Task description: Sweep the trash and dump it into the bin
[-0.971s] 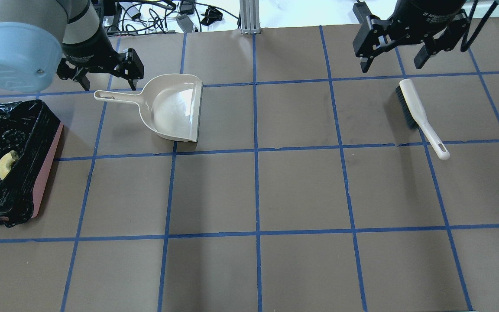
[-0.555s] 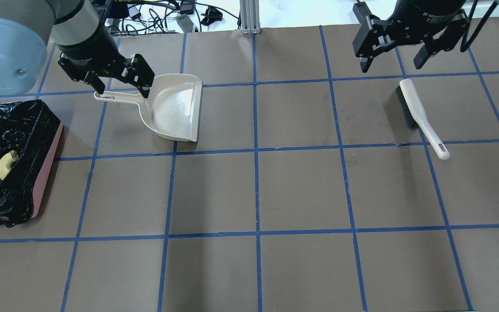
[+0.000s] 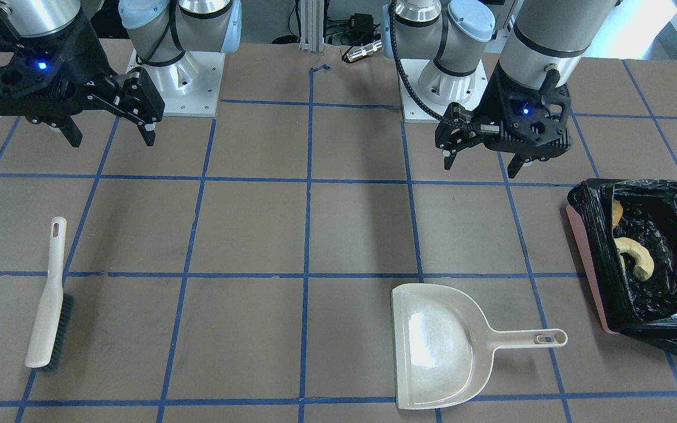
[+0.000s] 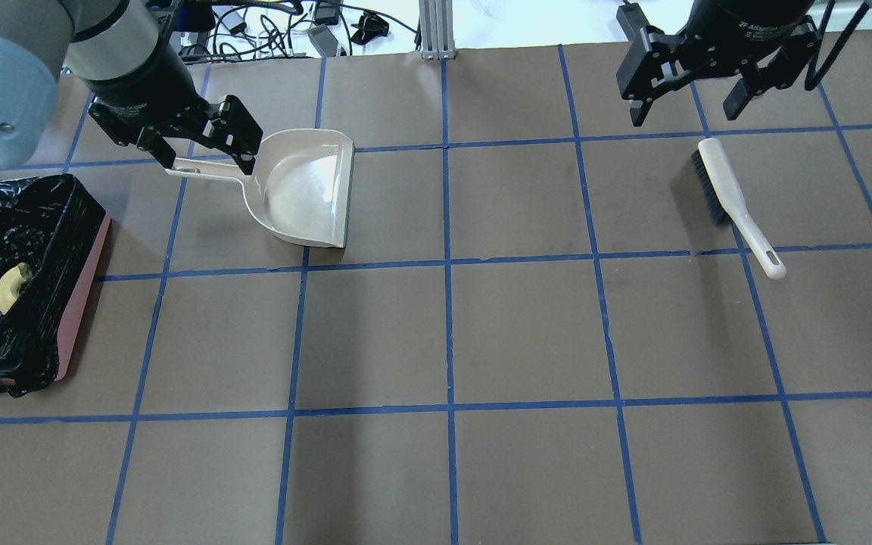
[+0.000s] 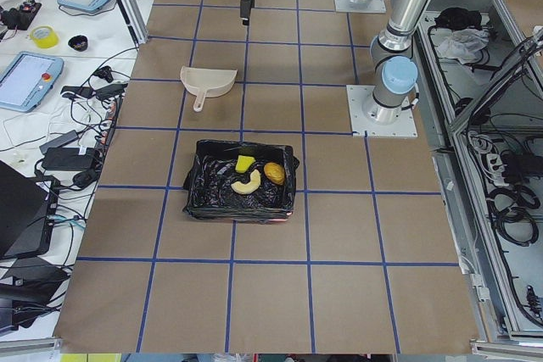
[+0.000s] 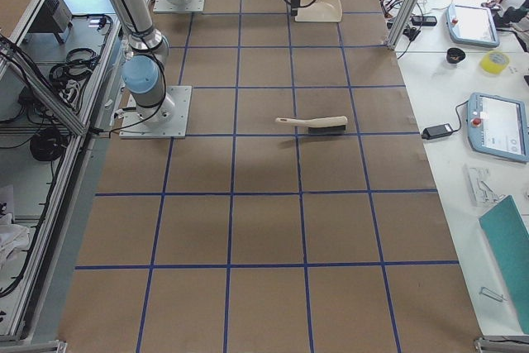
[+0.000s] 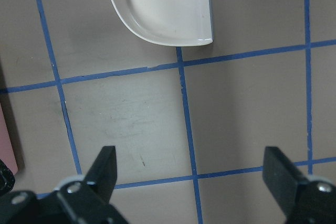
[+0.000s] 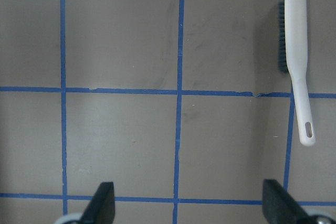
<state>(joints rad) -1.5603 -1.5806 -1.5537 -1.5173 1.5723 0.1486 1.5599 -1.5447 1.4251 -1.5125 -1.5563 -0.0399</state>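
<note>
The trash lies inside the bin: a golden croissant, a yellow sponge and an amber-brown lump. The bin is pink with a black bag liner and stands at the table's left end. My left gripper is open and empty. It hangs raised above the table, on the robot's side of the empty beige dustpan; the left wrist view shows its open fingers and the dustpan. My right gripper is open and empty, raised behind the beige brush.
The dustpan lies flat with its handle towards the bin. The brush lies on the table's right part and shows in the right wrist view. Brown table with a blue tape grid; cables lie beyond its far edge.
My left gripper has moved right and forward, so that in the overhead view it now overlaps the dustpan handle. The right arm, dustpan, brush and bin have not moved.
</note>
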